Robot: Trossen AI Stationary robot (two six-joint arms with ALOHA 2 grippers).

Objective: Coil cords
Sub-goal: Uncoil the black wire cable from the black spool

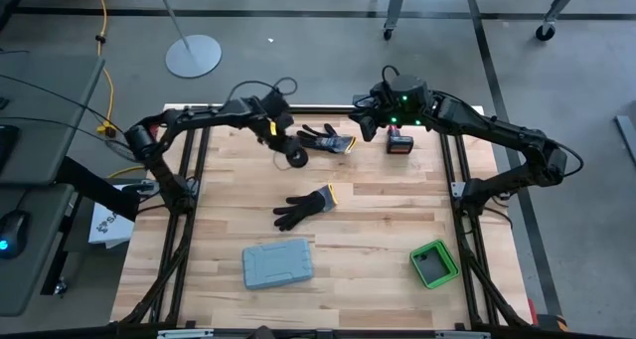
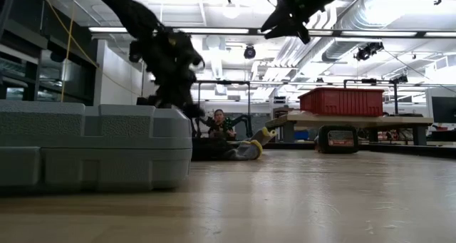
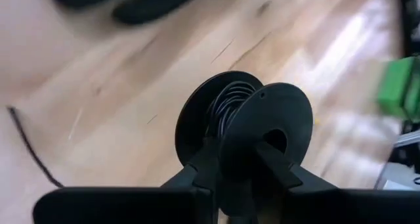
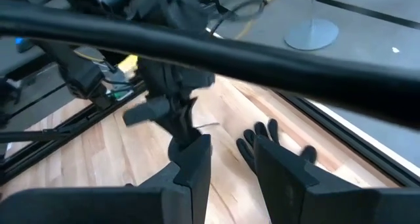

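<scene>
Closest to the low camera, a grey plastic case [image 2: 92, 147] fills the left of that picture; from above it lies flat near the front edge of the wooden tabletop [image 1: 378, 215], with a green box [image 1: 434, 263] off to its right.

Farther back, the left gripper [image 1: 295, 157] holds a black spool [image 3: 246, 129] well above the boards, left of the tabletop's middle. In the left wrist view its fingers [image 3: 205, 159] are clamped on the spool, and the thin dark cord [image 3: 226, 106] is wound between the spool's two round discs. A loose dark strand [image 3: 29, 148] also hangs over the wood, off to one side of the spool; whether it joins the wound cord cannot be told.

One black glove [image 1: 325, 139] lies just beside the spool toward the back edge, and a second black glove [image 1: 308, 206] lies near the centre of the tabletop.

The right gripper [image 1: 370, 122] hangs raised over the back of the tabletop, its fingers [image 4: 193, 161] apart and holding nothing. A red-and-black block [image 1: 399, 142] sits just beside it.

No writing or label is legible on anything.
</scene>
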